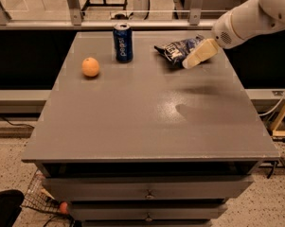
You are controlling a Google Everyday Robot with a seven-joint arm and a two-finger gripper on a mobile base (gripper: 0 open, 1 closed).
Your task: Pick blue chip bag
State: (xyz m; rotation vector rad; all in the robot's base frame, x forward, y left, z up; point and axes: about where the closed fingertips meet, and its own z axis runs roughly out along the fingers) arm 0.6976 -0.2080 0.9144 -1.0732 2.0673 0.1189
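The blue chip bag (pixel 178 49) lies crinkled and glossy with white lettering at the back right of the grey table (pixel 146 117). My gripper (pixel 195 58) comes in from the upper right on a white arm, and its cream-coloured fingers hang over the bag's right end, partly covering it. I cannot tell whether it touches the bag.
An upright blue Pepsi can (pixel 123 42) stands at the back centre, left of the bag. An orange (pixel 90 66) lies further left. A metal rail (pixel 109 25) runs behind the table. Drawers (pixel 146 190) sit under the table's front edge.
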